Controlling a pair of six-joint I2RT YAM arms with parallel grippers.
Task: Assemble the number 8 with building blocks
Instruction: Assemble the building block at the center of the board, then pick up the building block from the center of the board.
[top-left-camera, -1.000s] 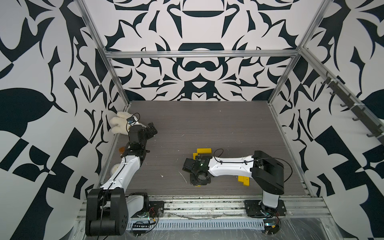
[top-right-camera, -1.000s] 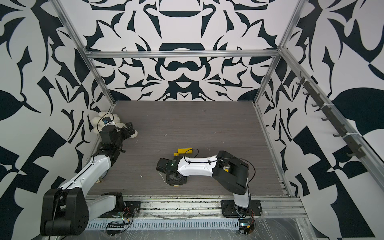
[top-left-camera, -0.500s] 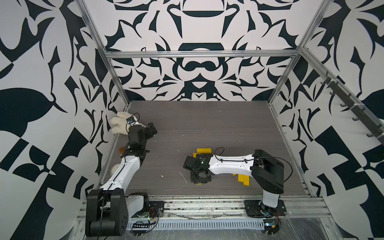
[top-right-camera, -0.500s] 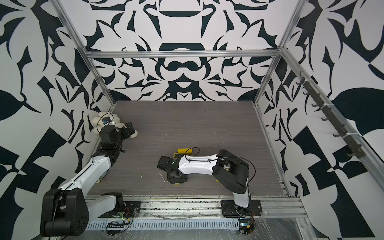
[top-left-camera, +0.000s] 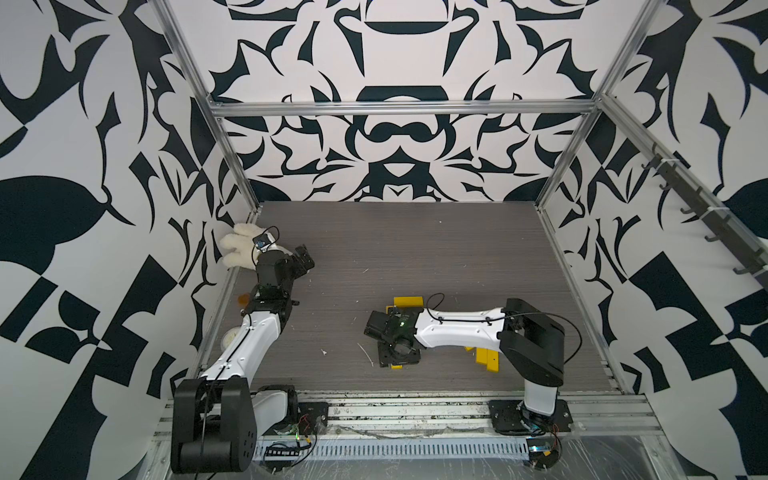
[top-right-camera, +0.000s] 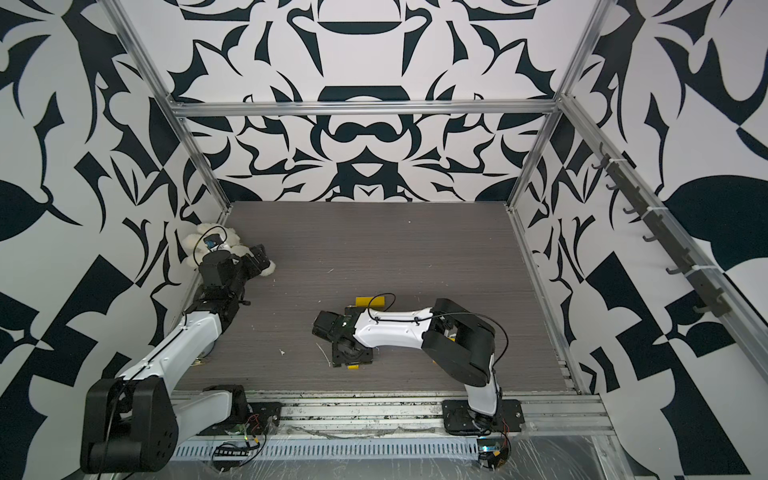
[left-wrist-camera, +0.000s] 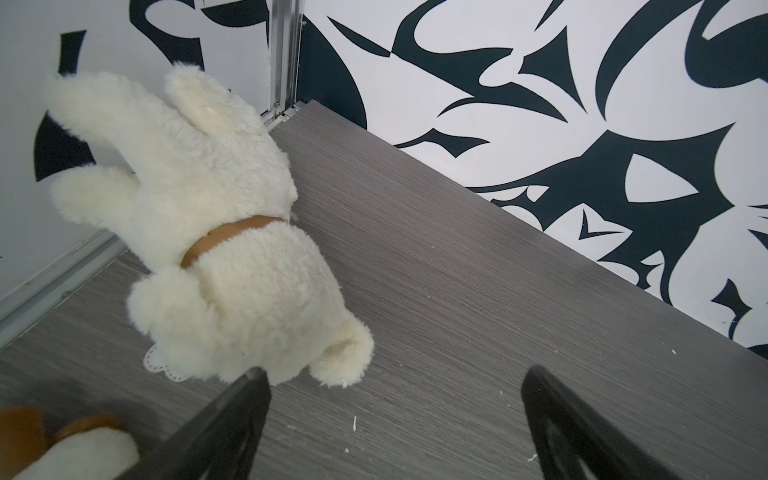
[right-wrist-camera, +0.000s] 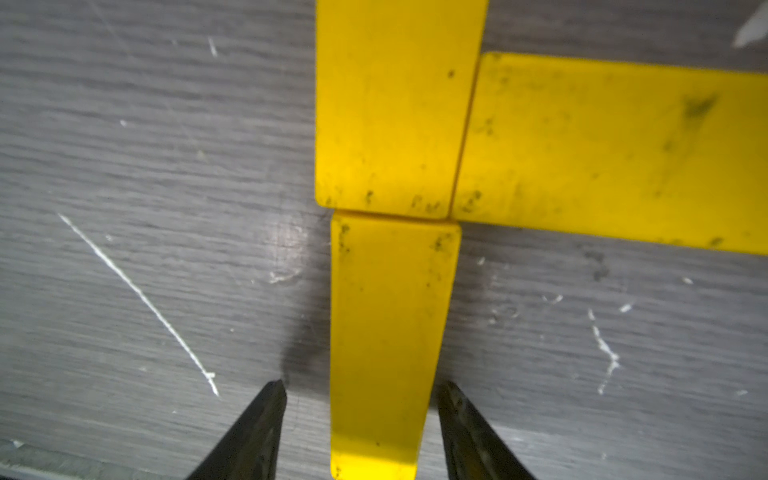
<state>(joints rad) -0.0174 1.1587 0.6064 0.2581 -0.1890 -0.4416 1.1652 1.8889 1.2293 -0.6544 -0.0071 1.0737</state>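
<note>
The right tool (right-wrist-camera: 362, 384) stands released, its tips either side of a yellow bar (right-wrist-camera: 386, 332) lying flat on the counter (right-wrist-camera: 145, 166). That bar's far end butts a second bar (right-wrist-camera: 395, 104), which a third bar (right-wrist-camera: 602, 153) meets at a right angle. In a top view spare bars (top-left-camera: 486, 358) lie at 4 o'clock of the counter. The left tool (left-wrist-camera: 395, 395) gapes wide and empty, beside a white plush toy (left-wrist-camera: 216, 249) at 10 o'clock.
</note>
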